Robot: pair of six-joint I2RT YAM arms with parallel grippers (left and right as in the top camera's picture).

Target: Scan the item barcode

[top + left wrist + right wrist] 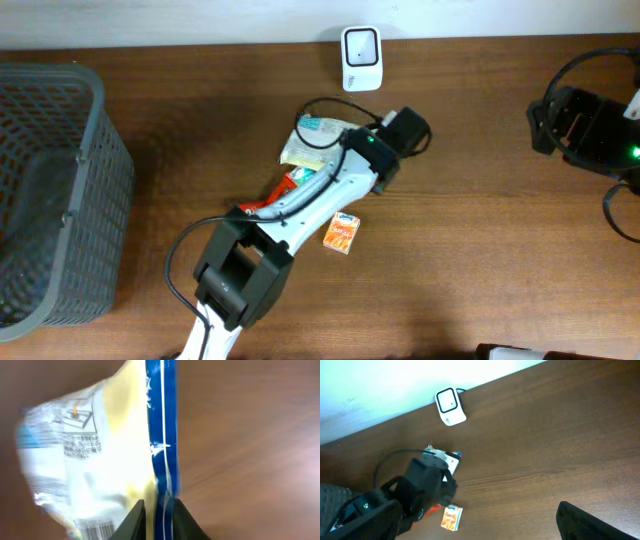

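- Packet (310, 140) lies near the middle of the table (480, 250).
- Left gripper (159, 510) sits over it, a finger close on each side of its blue edge; clamped or not, I cannot tell.
- Scanner (360, 58) at the packet's 1 o'clock.
- Orange box (342, 232) at 5, basket (90, 150) at 9.
- Right gripper (575, 125) at 3, well apart, jaws wide, empty.

I find one packet (310, 145), pale yellow and white with a blue band along one edge, on the table (500, 250). It lies near the white scanner (361, 58) but apart from it. The scanner stands at the far edge. On the left wrist view I see the packet's barcode (97, 527), blurred. The blue band runs between the fingertips of the left gripper (159, 510).
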